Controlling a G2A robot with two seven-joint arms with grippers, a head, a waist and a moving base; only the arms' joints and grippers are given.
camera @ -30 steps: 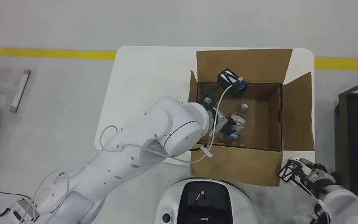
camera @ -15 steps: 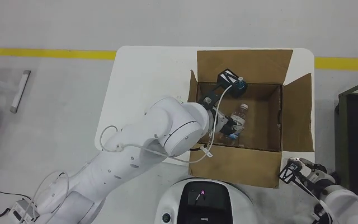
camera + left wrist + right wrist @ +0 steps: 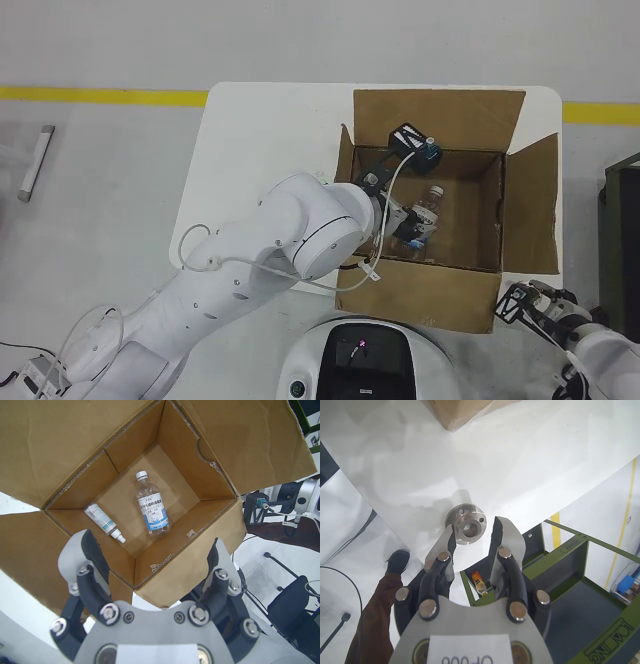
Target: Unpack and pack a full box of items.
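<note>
An open cardboard box (image 3: 440,118) stands on the white table (image 3: 270,140). Inside lie a clear bottle (image 3: 152,510) with a blue label and a small spray tube (image 3: 102,521). My left gripper (image 3: 151,542) hangs open above the box's near corner, nothing between its fingers; in the top view the left gripper (image 3: 408,228) is over the box's left side, beside the bottle (image 3: 432,203). My right gripper (image 3: 473,525) is open at the table's corner, its fingers on either side of a small metal flange (image 3: 467,528). The right gripper (image 3: 522,303) sits just off the box's front right corner.
A green metal frame (image 3: 570,560) stands right of the table, with an orange bottle (image 3: 480,585) low inside it. A person's leg (image 3: 382,600) is beside the table. The box's flaps (image 3: 530,200) stand out on several sides.
The right gripper has shifted slightly toward the box's front corner. The left arm has kept still.
</note>
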